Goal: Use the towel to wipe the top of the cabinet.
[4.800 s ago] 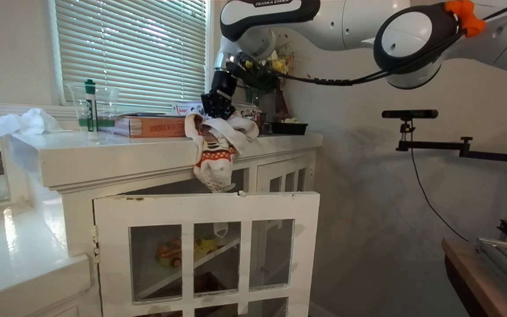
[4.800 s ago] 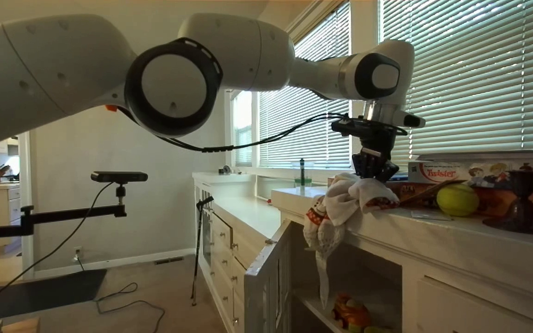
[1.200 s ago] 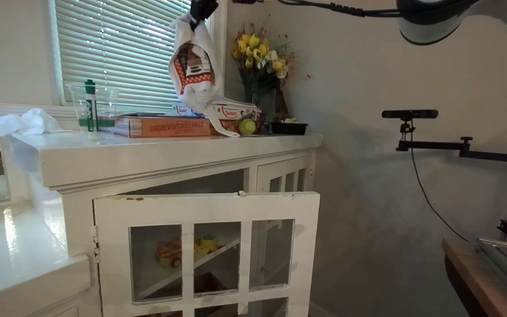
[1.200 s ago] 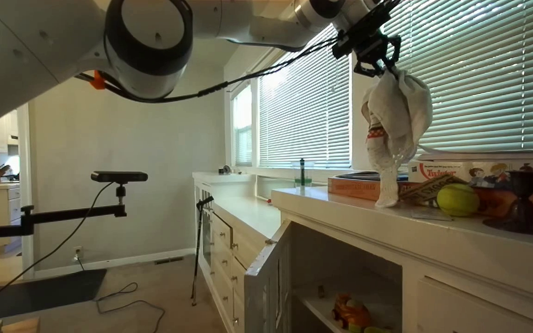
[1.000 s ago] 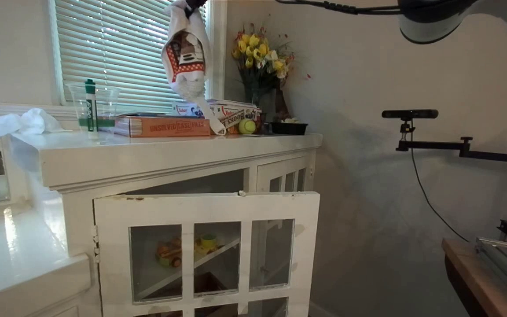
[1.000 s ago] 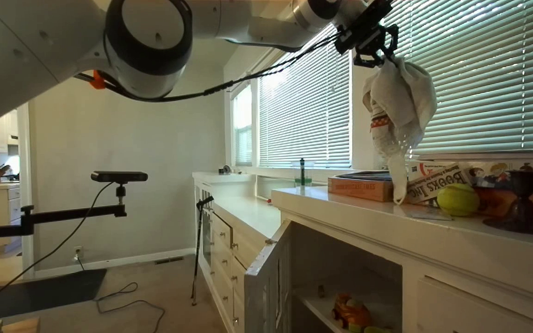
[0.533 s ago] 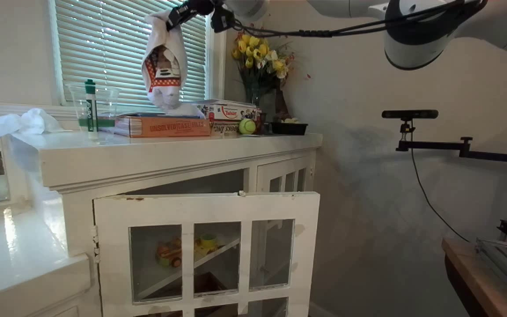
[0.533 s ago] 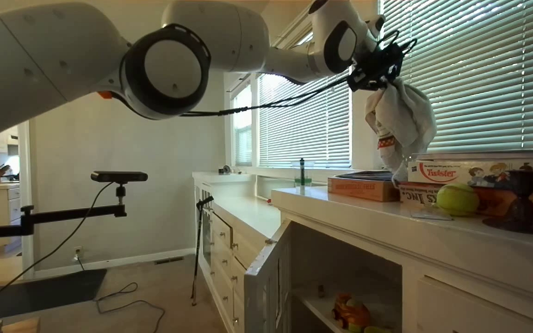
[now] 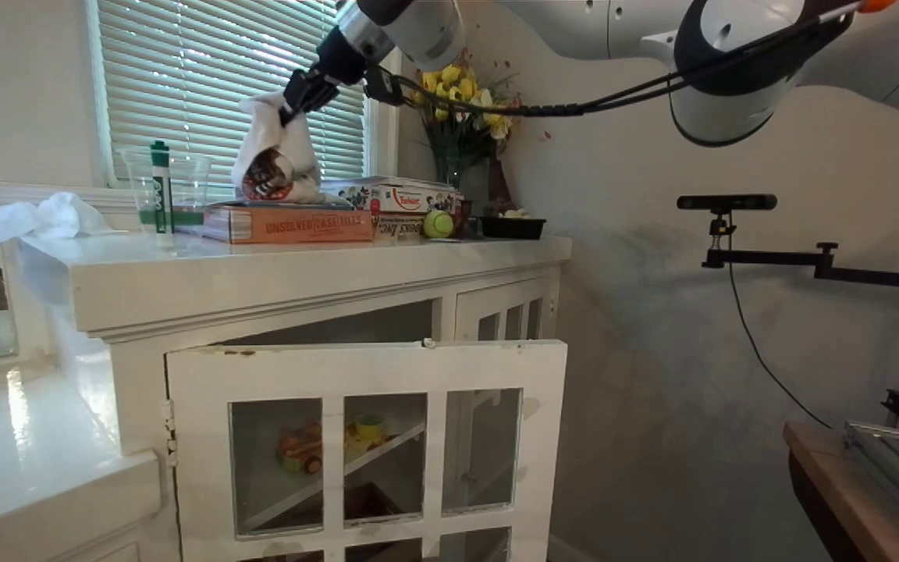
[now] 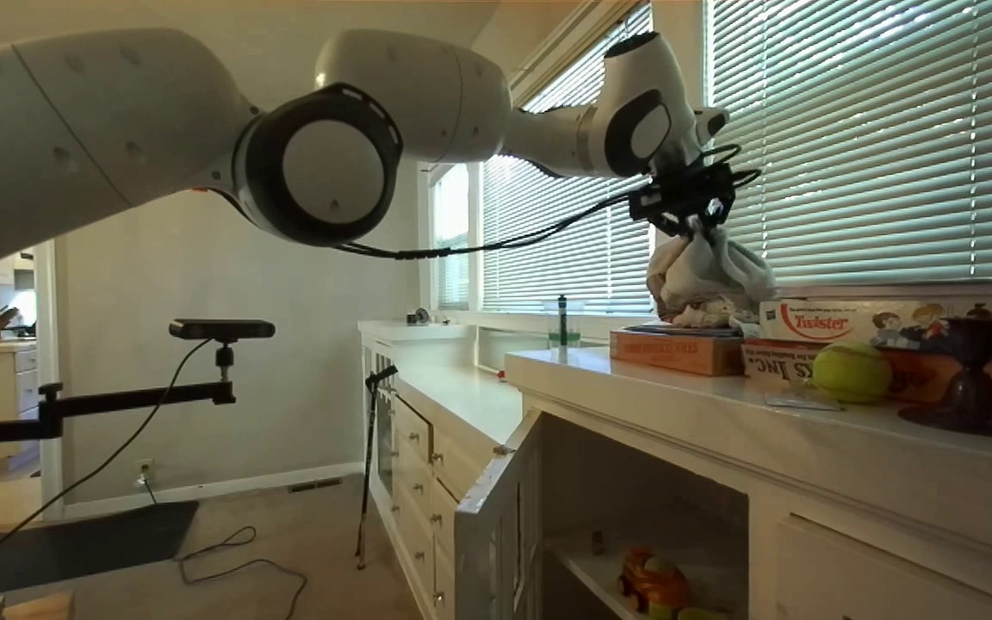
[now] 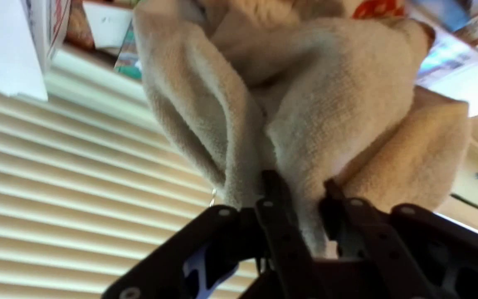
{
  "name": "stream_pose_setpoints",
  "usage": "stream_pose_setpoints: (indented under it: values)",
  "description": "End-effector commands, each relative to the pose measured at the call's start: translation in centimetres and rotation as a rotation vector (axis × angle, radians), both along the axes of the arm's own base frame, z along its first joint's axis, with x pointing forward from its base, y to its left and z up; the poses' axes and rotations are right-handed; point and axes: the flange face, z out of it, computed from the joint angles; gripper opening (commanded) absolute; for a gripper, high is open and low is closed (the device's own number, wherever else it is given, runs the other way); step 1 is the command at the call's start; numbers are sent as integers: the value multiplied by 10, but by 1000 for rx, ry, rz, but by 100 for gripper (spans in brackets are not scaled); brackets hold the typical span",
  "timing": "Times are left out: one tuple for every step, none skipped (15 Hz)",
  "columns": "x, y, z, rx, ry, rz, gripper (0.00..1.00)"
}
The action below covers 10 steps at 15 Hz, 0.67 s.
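Gripper (image 11: 302, 186) clamped on towel (image 9: 278, 152), its lower end bunched on the orange box (image 9: 305, 226) atop the cabinet (image 9: 207, 285); marker (image 9: 161, 187) and cup (image 9: 192, 217) left, Twister box (image 9: 412, 200) and ball (image 9: 438, 224) right, all crowding the top; open door (image 9: 387, 368) near; flowers (image 9: 449, 76) show only in an exterior view

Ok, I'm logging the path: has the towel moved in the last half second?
Yes. In both exterior views, the towel has come down toward the orange box, its lower part now bunched at the box's top.
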Motion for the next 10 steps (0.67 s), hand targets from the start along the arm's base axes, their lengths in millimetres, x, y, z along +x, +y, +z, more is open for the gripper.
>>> stream_pose_setpoints:
  values:
    - [-10, -13, 7, 25, 127, -89, 58]
    - [-15, -18, 21, 19, 129, -114, 66]
    - [-22, -22, 38, 9, 123, -134, 73]
    - [-27, -26, 54, -11, 107, -157, 79]
    - [-33, -26, 72, -25, 90, -169, 87]
    - [-41, -26, 91, -34, 81, -177, 93]
    - [-49, -23, 108, -38, 82, -178, 99]
    - [-55, -16, 120, -22, 94, -157, 100]
    - [-62, -9, 130, 2, 125, -134, 100]
    - [-68, 0, 138, 22, 144, -114, 100]
